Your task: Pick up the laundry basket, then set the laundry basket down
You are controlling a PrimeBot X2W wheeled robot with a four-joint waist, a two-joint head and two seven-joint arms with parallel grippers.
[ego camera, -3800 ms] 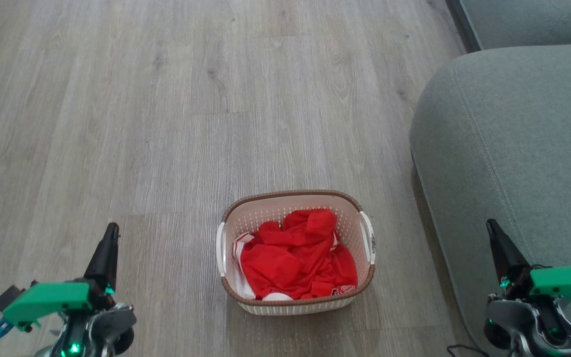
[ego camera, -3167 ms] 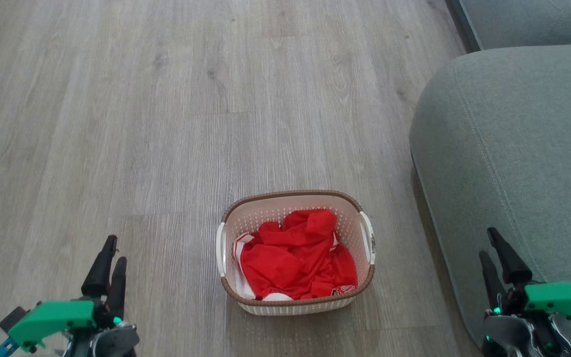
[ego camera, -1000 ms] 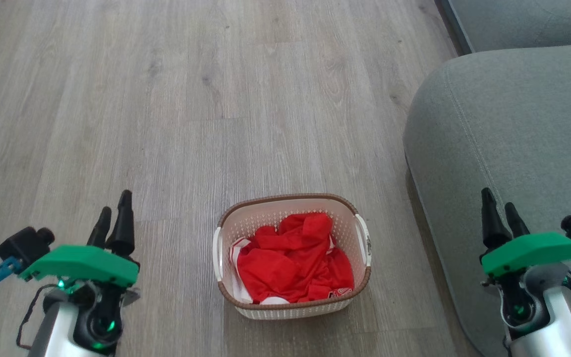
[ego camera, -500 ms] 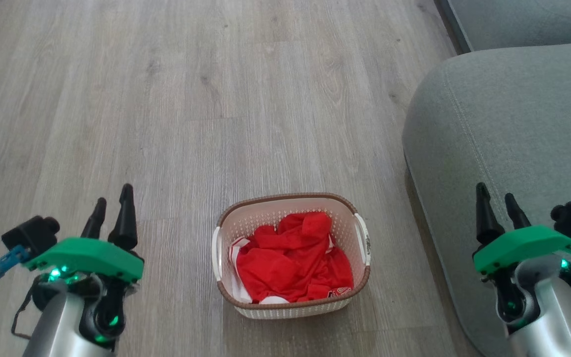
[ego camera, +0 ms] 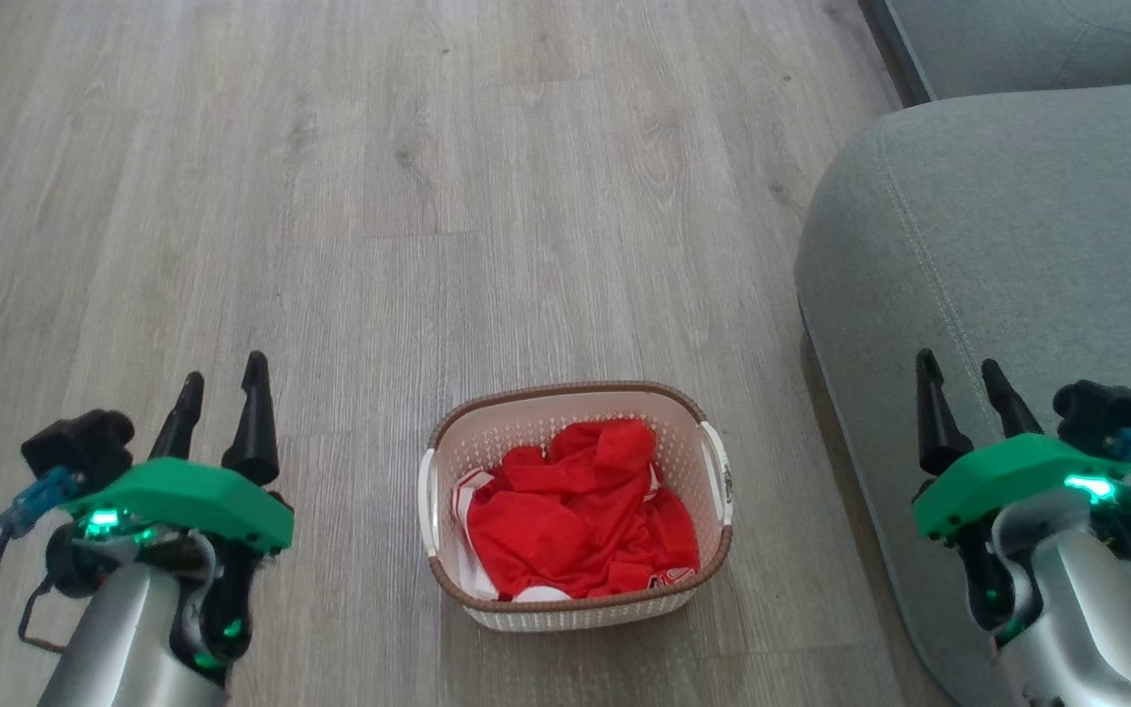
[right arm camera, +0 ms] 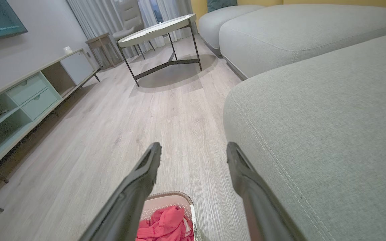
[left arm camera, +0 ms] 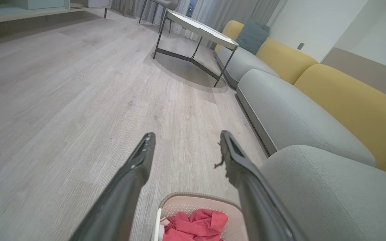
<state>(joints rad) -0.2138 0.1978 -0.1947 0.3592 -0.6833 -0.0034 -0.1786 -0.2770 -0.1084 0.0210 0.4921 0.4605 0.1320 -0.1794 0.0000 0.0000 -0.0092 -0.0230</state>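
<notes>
The laundry basket stands on the floor between my pincers, one white handle turned toward my left pincer and the other toward my right pincer, both released, empty and well apart from the basket, the left slightly nearer.

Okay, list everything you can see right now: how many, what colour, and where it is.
laundry basket: one, cream with brown rim, on the floor between the arms
clothes: one heap, red with some white, inside the basket
floor: one, grey wood planks
sofa: one, grey seats with yellow backs, right of the basket
cushion: one, blue-green, on the sofa's far end
coffee table: one, pale top, dark legs, farther ahead
cabinet: one, pale, by the wall opposite the sofa
left tool: one, dark, open, left of the basket
right tool: one, dark, open, right of the basket
</notes>
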